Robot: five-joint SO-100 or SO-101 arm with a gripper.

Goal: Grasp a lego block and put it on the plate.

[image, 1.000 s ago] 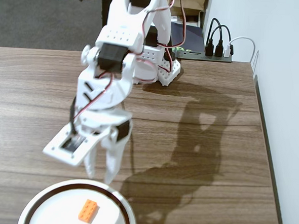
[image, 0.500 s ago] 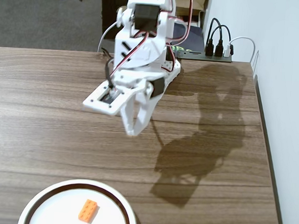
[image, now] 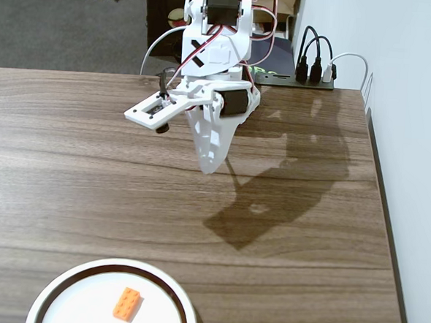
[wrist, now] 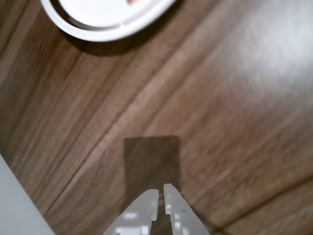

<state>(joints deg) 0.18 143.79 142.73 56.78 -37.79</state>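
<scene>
Fixed view: fingers (image: 210,163) nearly closed, empty, pulled back from plate (image: 61,284) toward arm base. Lego block (image: 127,304) rests on plate; placement appears complete.

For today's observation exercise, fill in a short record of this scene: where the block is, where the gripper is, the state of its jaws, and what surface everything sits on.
block: orange, lying on the plate
plate: white, at the near edge of the table in the fixed view
gripper: raised above bare table, well away from the plate, holding nothing
jaws: nearly closed in the wrist view, only a thin gap
surface: wood-grain table
</scene>
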